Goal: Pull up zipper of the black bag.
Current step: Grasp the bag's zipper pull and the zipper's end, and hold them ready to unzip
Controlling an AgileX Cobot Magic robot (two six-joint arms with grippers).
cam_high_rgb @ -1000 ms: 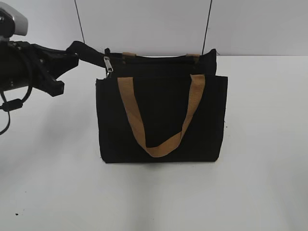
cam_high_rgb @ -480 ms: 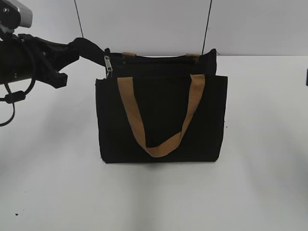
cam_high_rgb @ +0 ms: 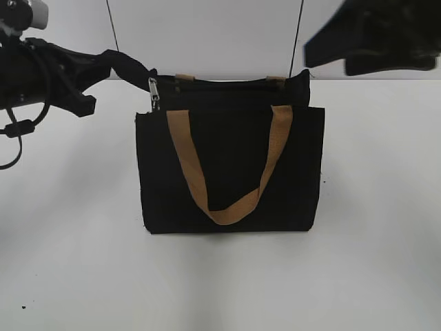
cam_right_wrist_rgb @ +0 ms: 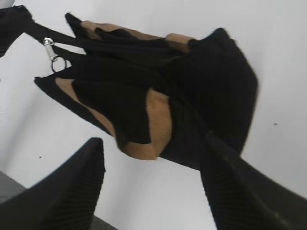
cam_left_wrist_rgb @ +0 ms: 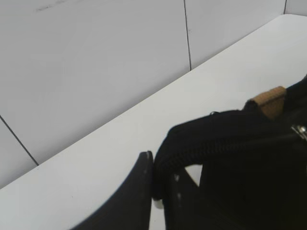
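Exterior view gives me one rectangular black fabric tote bag (cam_high_rgb: pixel 231 172) standing mid-table with two tan webbing handles, its single small silver zipper pull (cam_high_rgb: pixel 154 93) hanging at the top-left corner. My left gripper (cam_left_wrist_rgb: pixel 160 179) is clamped on the black tab of fabric at that corner, just beside the pull. My right gripper (cam_right_wrist_rgb: pixel 153 191) hovers with fingers spread apart, above the bag's right end, white table (cam_high_rgb: pixel 372 207) bare around it.
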